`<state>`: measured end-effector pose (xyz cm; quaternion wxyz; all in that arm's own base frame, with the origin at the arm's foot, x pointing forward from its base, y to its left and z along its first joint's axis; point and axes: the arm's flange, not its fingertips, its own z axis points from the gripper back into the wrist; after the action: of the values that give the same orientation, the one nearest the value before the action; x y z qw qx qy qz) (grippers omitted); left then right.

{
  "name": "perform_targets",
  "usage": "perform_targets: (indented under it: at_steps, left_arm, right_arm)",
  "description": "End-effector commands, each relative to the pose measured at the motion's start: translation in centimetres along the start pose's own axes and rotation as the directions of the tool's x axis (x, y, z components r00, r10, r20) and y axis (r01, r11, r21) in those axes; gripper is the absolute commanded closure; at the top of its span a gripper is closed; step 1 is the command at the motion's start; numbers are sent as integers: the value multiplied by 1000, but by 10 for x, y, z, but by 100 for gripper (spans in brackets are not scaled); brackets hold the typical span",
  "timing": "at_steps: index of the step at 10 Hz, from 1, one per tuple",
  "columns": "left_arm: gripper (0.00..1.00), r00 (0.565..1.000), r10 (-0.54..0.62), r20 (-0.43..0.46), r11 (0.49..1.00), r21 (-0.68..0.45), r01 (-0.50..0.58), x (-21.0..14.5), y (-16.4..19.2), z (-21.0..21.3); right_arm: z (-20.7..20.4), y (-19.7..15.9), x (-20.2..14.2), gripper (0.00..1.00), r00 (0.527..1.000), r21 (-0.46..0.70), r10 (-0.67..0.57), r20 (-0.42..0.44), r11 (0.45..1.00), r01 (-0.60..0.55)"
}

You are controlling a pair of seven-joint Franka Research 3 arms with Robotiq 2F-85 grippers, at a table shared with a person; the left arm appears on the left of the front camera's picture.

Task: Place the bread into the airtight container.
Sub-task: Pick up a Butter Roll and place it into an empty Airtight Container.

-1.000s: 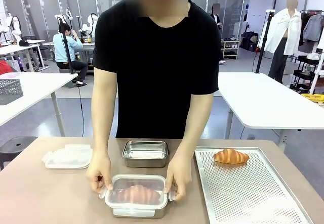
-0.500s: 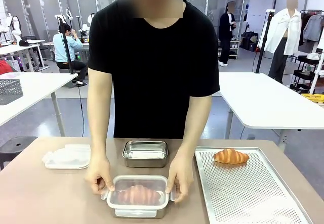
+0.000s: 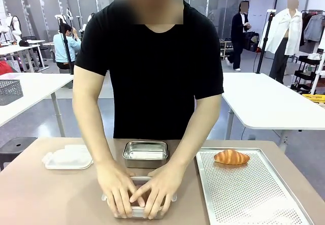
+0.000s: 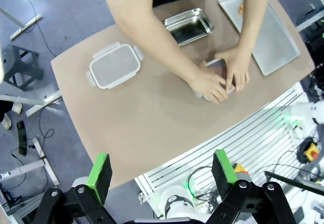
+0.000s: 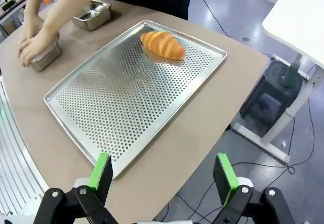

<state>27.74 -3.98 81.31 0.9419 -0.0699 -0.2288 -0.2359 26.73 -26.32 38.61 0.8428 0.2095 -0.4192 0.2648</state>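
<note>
Bread (image 3: 231, 157) on the tray (image 3: 254, 194) sits nearer your right gripper (image 5: 163, 172), open-jawed like your left gripper (image 4: 162, 169), long axis crosswise.

A grey floor (image 3: 91, 114) runs back to a wall of glass panels (image 3: 35, 1) at eleven o'clock in the front view, under bright, even light. A white table (image 3: 35, 85) stands at nine o'clock with a grey mesh basket (image 3: 10, 91) on it. Another white table (image 3: 269, 100) stands at three o'clock, with a dark rack of shelves (image 3: 309, 72) behind it. A black stool (image 3: 12, 151) sits at eight o'clock, just beside the brown table (image 3: 51, 194).
</note>
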Motion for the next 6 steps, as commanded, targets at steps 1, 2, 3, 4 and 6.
perform_targets:
  at_steps: [1, 2, 3, 4, 6]
  left_arm:
    - [0, 1000, -4, 0, 1000, -3, 4, -1, 0, 0]
    - [0, 1000, -4, 0, 1000, -3, 4, -1, 0, 0]
    - [0, 1000, -4, 0, 1000, -3, 4, -1, 0, 0]
    - [0, 1000, -4, 0, 1000, -3, 4, -1, 0, 0]
    - [0, 1000, -4, 0, 1000, -3, 4, -1, 0, 0]
  right_arm:
    - [1, -1, -1, 0, 1000, -5, 16, 22, 1000, -16]
    - [1, -1, -1, 0, 1000, -5, 16, 22, 1000, -16]
    - [1, -1, -1, 0, 1000, -5, 16, 22, 1000, -16]
    - [1, -1, -1, 0, 1000, -5, 16, 22, 1000, -16]
    - [1, -1, -1, 0, 1000, -5, 16, 22, 1000, -16]
